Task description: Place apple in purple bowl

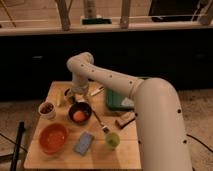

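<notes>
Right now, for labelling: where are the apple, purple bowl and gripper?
apple point(79, 115): camera view, fruit's middle, inside the bowl.
purple bowl point(89, 111): camera view, its right rim.
gripper point(75, 98): camera view, lower end, above bowl's far rim.

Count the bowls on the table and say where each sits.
2. The purple bowl sits mid-table, holding the apple, just below the gripper. The orange bowl is near the front-left corner. The arm may hide more.

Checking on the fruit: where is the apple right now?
In the camera view, the apple sits inside the purple bowl, with the white cup to its left and the orange bowl nearer the camera; the gripper hangs just behind the bowl.
</notes>
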Action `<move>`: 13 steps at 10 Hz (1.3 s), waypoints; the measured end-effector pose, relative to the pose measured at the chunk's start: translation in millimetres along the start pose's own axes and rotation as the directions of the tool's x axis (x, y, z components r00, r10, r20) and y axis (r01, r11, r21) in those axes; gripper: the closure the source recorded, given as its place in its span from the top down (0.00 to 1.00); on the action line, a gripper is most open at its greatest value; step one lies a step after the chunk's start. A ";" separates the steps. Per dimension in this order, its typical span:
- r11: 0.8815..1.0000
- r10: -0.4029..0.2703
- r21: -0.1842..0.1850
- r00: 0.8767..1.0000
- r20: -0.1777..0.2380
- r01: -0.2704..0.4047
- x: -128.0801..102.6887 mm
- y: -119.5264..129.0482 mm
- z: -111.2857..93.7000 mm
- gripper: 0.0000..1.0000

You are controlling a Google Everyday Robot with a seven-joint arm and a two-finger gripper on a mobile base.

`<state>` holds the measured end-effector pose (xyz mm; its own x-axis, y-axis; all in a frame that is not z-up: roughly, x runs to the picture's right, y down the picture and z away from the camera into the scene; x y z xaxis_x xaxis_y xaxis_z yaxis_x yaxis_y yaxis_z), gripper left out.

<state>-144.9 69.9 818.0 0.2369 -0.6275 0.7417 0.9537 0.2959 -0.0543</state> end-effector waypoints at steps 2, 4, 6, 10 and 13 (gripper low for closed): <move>1.000 -0.005 0.001 1.000 0.002 0.005 0.6 -2.7 -0.4 0.80; 1.000 -0.007 0.005 1.000 0.003 0.006 2.5 -3.0 -1.5 0.80; 1.000 -0.008 0.007 1.000 0.004 0.008 3.7 -3.1 -2.4 0.80; 1.000 -0.009 0.007 1.000 0.005 0.009 3.3 -3.8 -1.7 0.80; 1.000 -0.009 0.007 1.000 0.005 0.009 3.2 -3.8 -1.5 0.80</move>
<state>-147.4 65.7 819.7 0.2275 -0.6264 0.7455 0.9544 0.2953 -0.0431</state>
